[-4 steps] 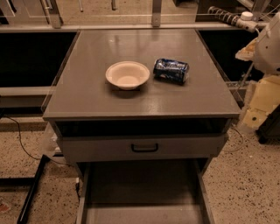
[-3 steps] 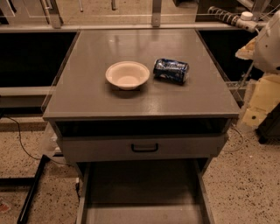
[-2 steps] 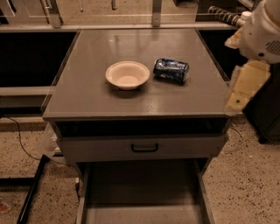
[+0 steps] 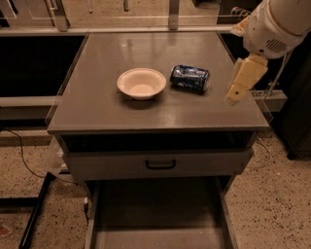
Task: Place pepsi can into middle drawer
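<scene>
**Counts and layout: pepsi can (image 4: 190, 78) on cabinet top (image 4: 146, 116), middle drawer (image 4: 160, 214) open**

One pepsi can, dark blue, lying on its side on the cabinet top. It sits right of centre, about midway between the back and front edges, not in the drawer. One cream bowl (image 4: 141, 83), upright, is just left of the can with a small gap, not touching.

One gripper (image 4: 238, 87), a cream-yellow piece, hangs down from the white arm (image 4: 274, 24) at the right edge of the top. It is to the right of the can and apart from it. Clenched or released: released. Whether it touches the top: no.

Two drawers are counted. One drawer front (image 4: 160, 165) with one black handle (image 4: 161, 164) is pushed in under the top's front edge. The middle drawer below it is pulled out, showing a plain grey floor and thin low side walls.

Hidden or cut off:
- The middle drawer's near end runs off the bottom edge of the view.
- The arm is cut by the top right corner.
- The slot between the top and the drawer front is too dark to read.
- The spaces left and right of the cabinet are dark too.
- The can's markings show as white-silver patches; any lettering is not legible.

The surface is flat grey with a dull sheen and pale reflections toward the back edge. The room has a speckled floor (image 4: 272, 209), one thin cable (image 4: 22, 155) on the left and one dark bar (image 4: 34, 214) at lower left. A pale rail with metal posts (image 4: 172, 9) runs beyond the back edge.
</scene>
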Tool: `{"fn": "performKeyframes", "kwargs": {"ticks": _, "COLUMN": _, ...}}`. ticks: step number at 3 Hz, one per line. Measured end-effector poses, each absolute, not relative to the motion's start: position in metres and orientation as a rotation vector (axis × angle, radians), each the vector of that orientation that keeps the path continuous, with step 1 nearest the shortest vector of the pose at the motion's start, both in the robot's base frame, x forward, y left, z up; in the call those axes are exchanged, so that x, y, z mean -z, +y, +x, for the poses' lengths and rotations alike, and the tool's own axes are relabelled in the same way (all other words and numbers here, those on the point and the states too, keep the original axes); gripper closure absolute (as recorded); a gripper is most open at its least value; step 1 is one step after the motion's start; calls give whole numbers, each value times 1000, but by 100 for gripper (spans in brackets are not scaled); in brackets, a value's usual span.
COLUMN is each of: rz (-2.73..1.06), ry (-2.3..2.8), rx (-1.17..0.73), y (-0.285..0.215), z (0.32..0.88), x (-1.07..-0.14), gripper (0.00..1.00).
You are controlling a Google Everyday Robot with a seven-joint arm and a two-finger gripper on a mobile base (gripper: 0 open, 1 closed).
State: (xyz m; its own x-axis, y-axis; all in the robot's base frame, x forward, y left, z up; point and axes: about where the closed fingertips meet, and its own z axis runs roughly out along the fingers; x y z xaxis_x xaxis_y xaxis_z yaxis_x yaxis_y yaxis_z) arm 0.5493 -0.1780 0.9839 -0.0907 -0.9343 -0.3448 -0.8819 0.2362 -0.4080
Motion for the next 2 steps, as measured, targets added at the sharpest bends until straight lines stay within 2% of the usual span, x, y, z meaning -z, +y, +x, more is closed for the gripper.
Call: {"fn": "performKeyframes", "kwargs": {"ticks": 2, "rz": -1603, "ry": 1815, "rx": 25, "y": -160, "z": 613, "x": -972, "gripper": 0}}
